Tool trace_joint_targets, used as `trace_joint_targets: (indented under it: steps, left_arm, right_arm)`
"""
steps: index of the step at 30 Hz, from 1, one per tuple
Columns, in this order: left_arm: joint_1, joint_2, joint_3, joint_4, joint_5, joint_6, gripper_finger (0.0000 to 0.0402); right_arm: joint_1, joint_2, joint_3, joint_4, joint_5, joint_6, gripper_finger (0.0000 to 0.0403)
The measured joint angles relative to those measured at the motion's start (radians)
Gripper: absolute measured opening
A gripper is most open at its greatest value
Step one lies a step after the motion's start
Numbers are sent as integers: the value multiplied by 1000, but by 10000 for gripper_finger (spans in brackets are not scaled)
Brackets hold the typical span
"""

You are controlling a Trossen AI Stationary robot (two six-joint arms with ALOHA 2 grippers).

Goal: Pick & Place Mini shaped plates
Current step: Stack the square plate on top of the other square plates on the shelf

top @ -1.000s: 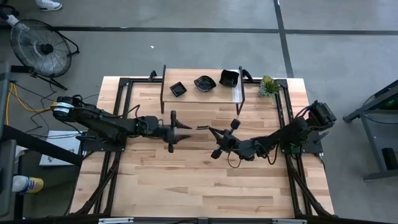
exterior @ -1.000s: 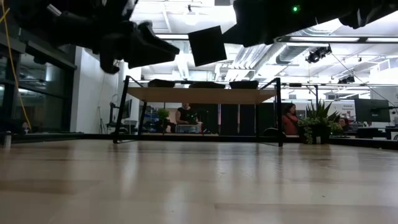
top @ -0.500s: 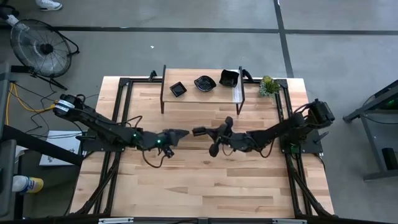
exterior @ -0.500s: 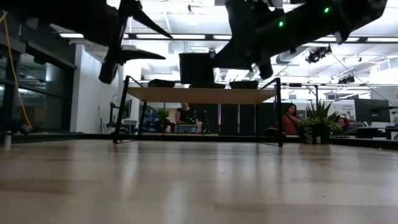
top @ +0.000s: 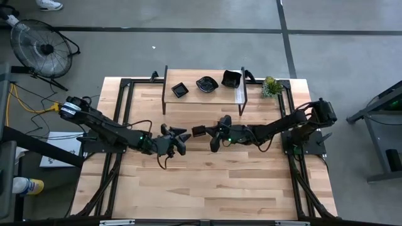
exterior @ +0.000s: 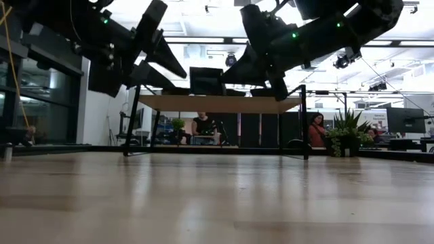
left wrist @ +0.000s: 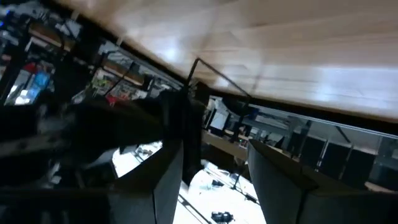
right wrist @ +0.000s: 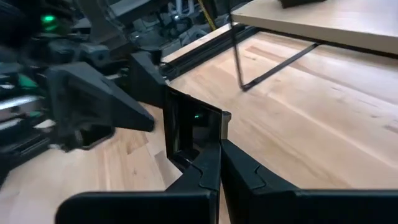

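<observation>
My right gripper is shut on one small black square mini plate, held in the air over the middle of the table. The plate shows as a dark square in the low view. My left gripper is open and points at the plate from the table's left. Its fingertips stand close to the plate, and I see a small gap between them. Three more black mini plates rest on a raised wooden shelf at the far side. My right gripper pinches the square plate by the edge nearest to it between its two fingers. The fingers come about level from the table's right side. The plate is tilted, clear of the table.
A small green plant stands to the right of the shelf. Black metal frames run along the table's left and right sides. Bare wooden tabletop lies toward the near edge. People sit in the room beyond the table.
My right gripper has carried the plate toward the table's left and a little down, and the plate has turned from on edge to tilted. My left gripper has moved toward the plate and rolled about its own axis. The two grippers now stand nearly tip to tip.
</observation>
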Motion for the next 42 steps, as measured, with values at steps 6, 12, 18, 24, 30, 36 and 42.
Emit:
trace_joint_targets:
  steps: [6, 12, 18, 24, 30, 36, 42]
  left_arm:
    - [0, 38, 0, 49, -1, 14, 175]
    - [0, 42, 0, 103, -1, 42, 175]
    - [0, 42, 0, 106, 4, 43, 175]
    - [1, 42, 0, 106, 31, 56, 174]
    - [30, 43, 0, 106, 32, 68, 174]
    - [52, 43, 0, 106, 49, 73, 174]
    - [52, 43, 0, 106, 52, 73, 162]
  right_arm:
    - [-9, 0, 14, -8, -30, 0, 0]
    - [-9, -1, 14, -30, -28, 18, 0]
    - [-9, -1, 14, -37, -27, 18, 0]
    - [-9, -1, 14, -16, -32, 18, 0]
    - [-9, -1, 14, -9, -33, 18, 0]
    - [-9, -1, 14, -7, -37, 17, 0]
    - [-9, -1, 14, -13, -36, 13, 0]
